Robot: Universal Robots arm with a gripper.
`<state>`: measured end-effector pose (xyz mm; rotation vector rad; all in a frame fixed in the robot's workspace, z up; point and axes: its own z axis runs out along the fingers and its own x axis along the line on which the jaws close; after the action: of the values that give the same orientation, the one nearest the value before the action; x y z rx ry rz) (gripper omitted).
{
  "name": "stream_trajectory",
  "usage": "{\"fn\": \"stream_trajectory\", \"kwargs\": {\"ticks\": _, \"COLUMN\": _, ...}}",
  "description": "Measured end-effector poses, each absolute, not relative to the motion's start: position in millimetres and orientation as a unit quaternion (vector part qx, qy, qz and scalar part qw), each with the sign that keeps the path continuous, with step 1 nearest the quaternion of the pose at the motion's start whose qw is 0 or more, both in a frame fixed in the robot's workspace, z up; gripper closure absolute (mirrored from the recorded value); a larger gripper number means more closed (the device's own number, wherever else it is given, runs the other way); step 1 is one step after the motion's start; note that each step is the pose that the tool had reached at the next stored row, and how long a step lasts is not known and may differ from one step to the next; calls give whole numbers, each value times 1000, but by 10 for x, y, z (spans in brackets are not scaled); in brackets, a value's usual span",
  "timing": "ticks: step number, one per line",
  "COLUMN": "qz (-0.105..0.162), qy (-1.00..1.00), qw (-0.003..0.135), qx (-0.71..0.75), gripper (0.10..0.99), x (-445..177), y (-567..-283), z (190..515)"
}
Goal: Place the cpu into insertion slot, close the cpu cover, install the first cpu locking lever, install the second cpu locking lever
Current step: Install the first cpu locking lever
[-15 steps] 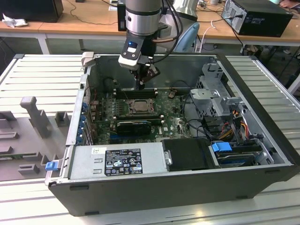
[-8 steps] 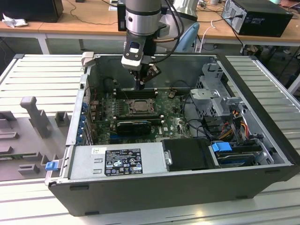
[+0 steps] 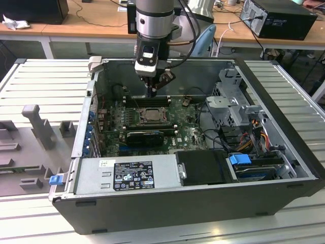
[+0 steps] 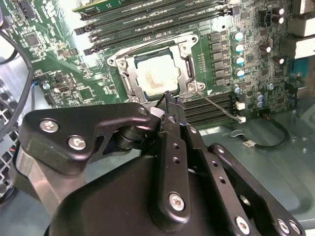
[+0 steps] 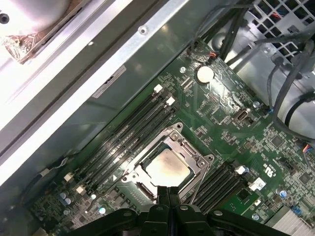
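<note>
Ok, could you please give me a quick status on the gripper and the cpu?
Gripper shut, tips at the cpu cover edge. Cpu seated, cover frame down around it. Nothing between gripper and cover.

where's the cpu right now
In the second wrist view the cpu lies framed by the cpu cover on the green board, between banks of black memory slots, with the gripper at the cover's edge.

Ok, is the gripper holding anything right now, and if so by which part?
Nothing that shows: the gripper is shut with no part in it. Its tip is by the edge of the cpu cover, which lies around the cpu.
</note>
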<state>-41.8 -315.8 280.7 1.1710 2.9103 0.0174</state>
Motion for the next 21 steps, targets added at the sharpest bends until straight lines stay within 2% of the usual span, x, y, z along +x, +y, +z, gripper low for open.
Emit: {"fn": "stream_trajectory", "kwargs": {"ticks": 21, "qz": 6, "qy": 968, "qw": 2, "qx": 251, "gripper": 980, "x": -420, "y": -3159, "z": 2805}}
